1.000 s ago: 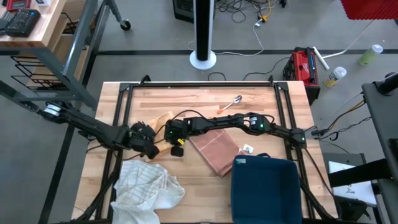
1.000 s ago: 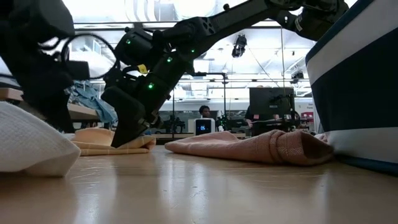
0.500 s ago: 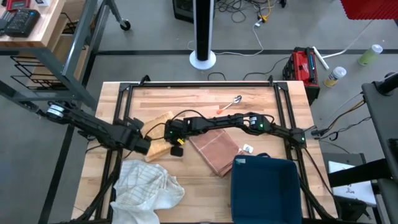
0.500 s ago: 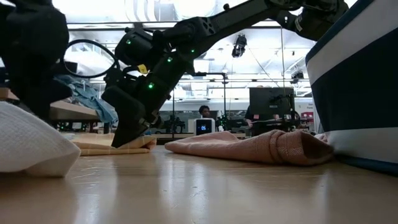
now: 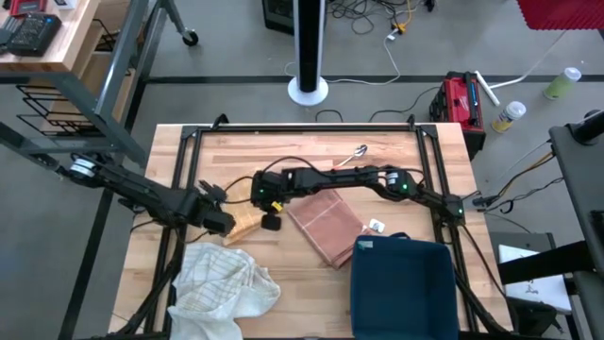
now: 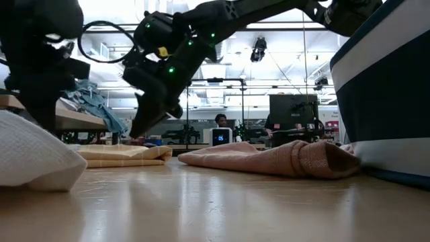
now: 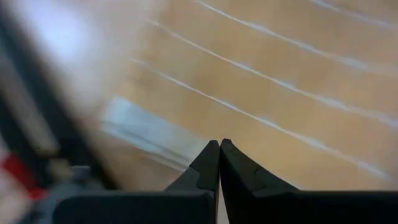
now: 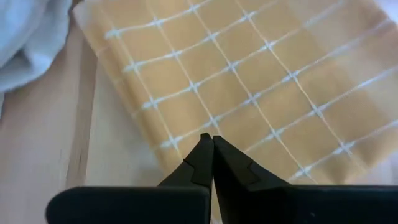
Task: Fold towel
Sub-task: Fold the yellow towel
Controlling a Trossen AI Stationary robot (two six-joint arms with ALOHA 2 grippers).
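Towel (image 5: 247, 201), yellow with white check lines, lies folded flat on the table (image 5: 311, 151). Its long axis runs diagonally, from the left gripper (image 5: 224, 224) up toward the far edge of the table. The right gripper (image 8: 212, 149) hangs just above the towel with its fingers pressed together and holds nothing; the cloth lies directly under its tips. The left gripper is low at the towel's near end, also closed and empty. A pink cloth (image 5: 326, 223), a white cloth (image 5: 225, 280) and a dark blue bin (image 5: 403, 288) lie nearby.
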